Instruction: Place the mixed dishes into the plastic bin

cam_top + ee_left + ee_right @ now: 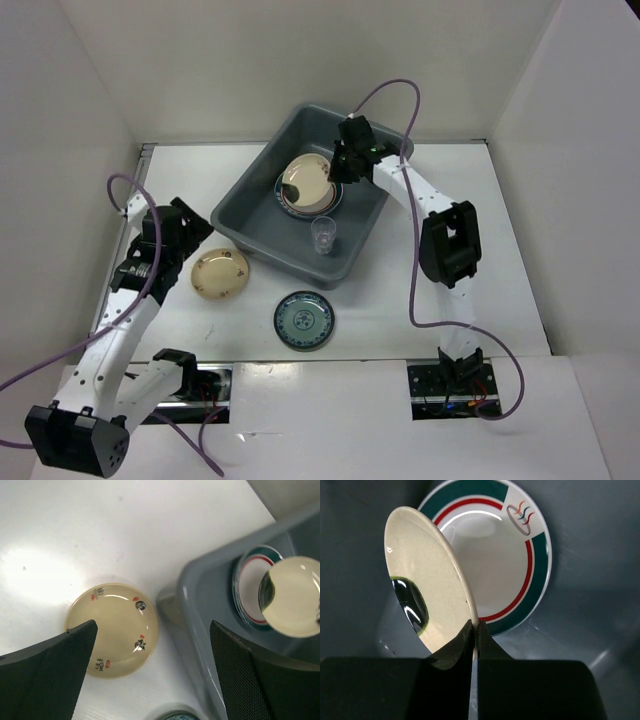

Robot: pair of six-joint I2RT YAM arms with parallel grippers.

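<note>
The grey plastic bin (250,205) stands at the table's back middle. My right gripper (345,165) is shut on the rim of a beige plate (305,183) and holds it tilted over a white plate with a green and red banded rim (520,565) lying in the bin. A tiny clear cup (323,236) stands in the bin. A second beige plate (221,273) lies on the table left of the bin, and a dark teal patterned plate (303,321) lies in front. My left gripper (195,232) is open and empty above the second beige plate (112,630).
White walls close in the table at left, right and back. Purple cables loop from both arms. The bin's near left corner (172,600) lies close to the beige plate on the table. The arm bases sit at the front edge.
</note>
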